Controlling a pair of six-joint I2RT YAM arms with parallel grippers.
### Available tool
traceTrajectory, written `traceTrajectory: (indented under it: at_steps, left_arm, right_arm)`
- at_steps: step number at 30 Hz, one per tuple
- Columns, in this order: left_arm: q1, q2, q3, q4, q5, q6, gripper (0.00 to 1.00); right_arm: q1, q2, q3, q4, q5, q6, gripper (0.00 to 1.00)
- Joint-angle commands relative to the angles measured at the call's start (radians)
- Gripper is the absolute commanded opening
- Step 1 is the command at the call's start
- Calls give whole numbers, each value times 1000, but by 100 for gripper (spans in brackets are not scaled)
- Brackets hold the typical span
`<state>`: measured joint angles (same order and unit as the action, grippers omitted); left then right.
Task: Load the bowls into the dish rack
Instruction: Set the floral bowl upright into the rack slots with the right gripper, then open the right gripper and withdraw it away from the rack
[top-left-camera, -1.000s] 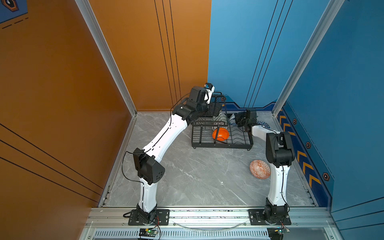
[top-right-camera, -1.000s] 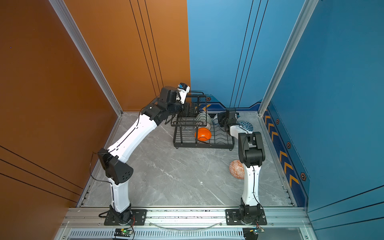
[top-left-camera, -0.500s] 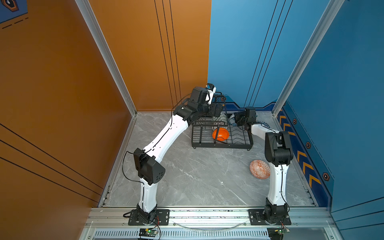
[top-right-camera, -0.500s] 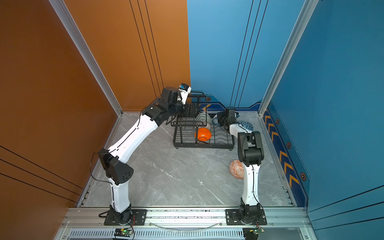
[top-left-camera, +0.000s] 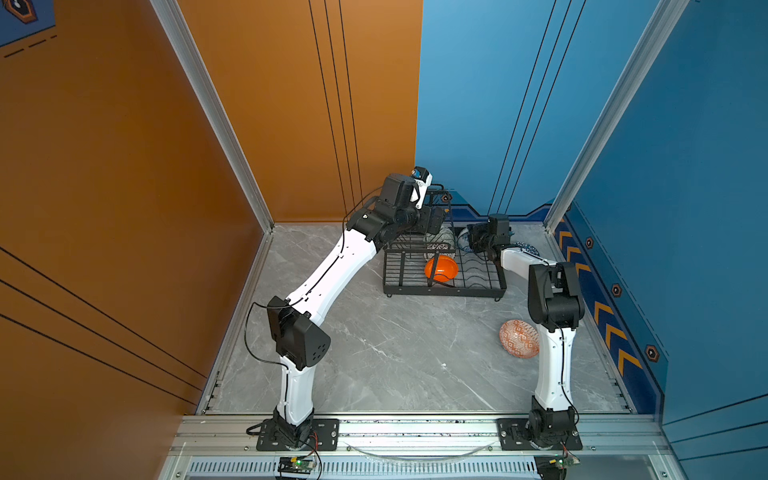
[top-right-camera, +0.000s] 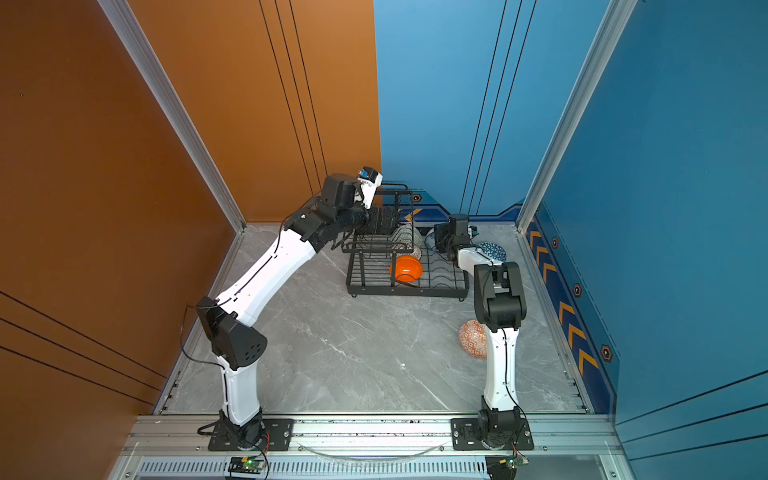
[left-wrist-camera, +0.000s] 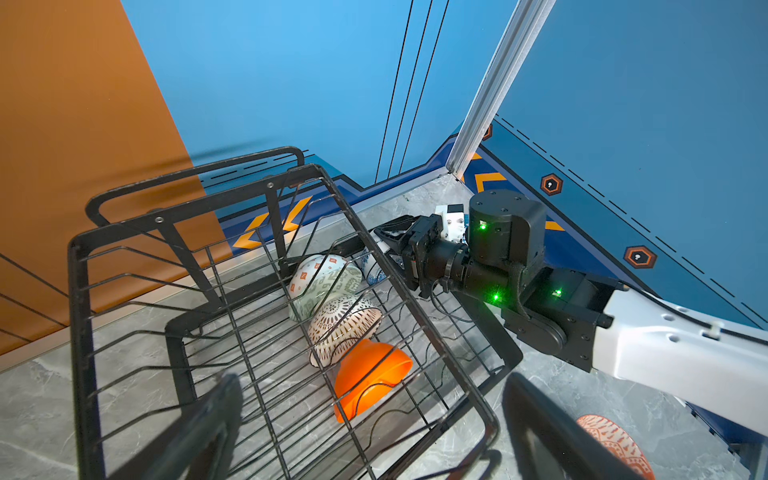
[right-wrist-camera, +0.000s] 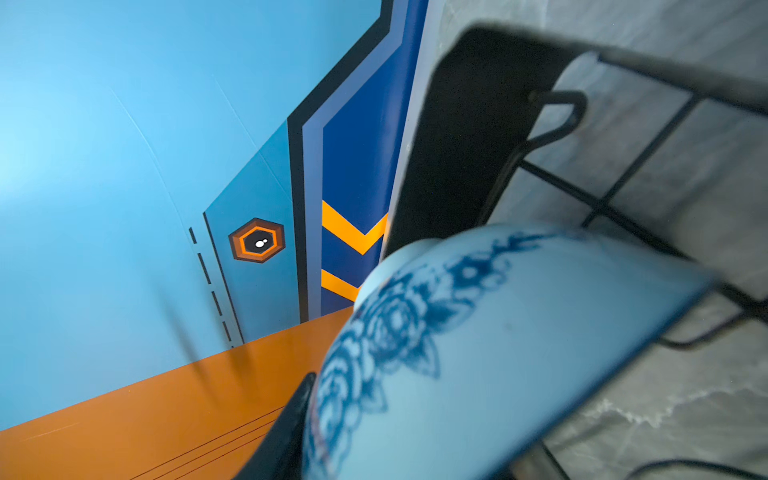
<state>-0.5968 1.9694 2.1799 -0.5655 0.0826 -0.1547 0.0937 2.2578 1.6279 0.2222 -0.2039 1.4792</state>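
I was setting the blue-floral bowl (right-wrist-camera: 478, 353) into the far end of the dish rack (top-left-camera: 444, 286), in the base tray, just to the right of the pale-green patterned bowl (left-wrist-camera: 324, 282). My right gripper (left-wrist-camera: 388, 239) was right against it. One finger lay along its side, but I could not tell whether I was pinching it or had let go. My left gripper (left-wrist-camera: 372, 382) hung spread and empty above the rack's upper basket.

The bowl was white and glossy with dark blue flowers, tipped on its edge against the wires. In front of the pale-green bowl the dark-lattice white bowl (left-wrist-camera: 345, 328) and the plain orange bowl (left-wrist-camera: 370, 374) leaned in a row.

I judged the next move to be a clean release and a backing-out to the right without nudging the row. The blue triangle-patterned bowl (top-right-camera: 492, 250), on the table right of the rack, and the orange-red geometric bowl (top-left-camera: 517, 337), nearer on the right, were not yet loaded.
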Motion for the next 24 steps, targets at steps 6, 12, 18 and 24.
traceTrajectory:
  at_steps: [6, 12, 18, 24]
  left_arm:
    - [-10, -36, -14, 5, -16, 24, 98]
    - [-11, -42, -16, 6, -27, 31, 98]
    - [-14, -55, -32, 6, -41, 44, 98]
    - [-13, -58, -37, 13, -58, 60, 98]
  right_arm:
    - [3, 9, 29, -64, 2, -5, 59]
    - [3, -13, 30, -83, 3, -24, 77]
    - [0, -43, 30, -105, -2, -46, 90]
    - [-7, -103, 12, -115, -13, -40, 99]
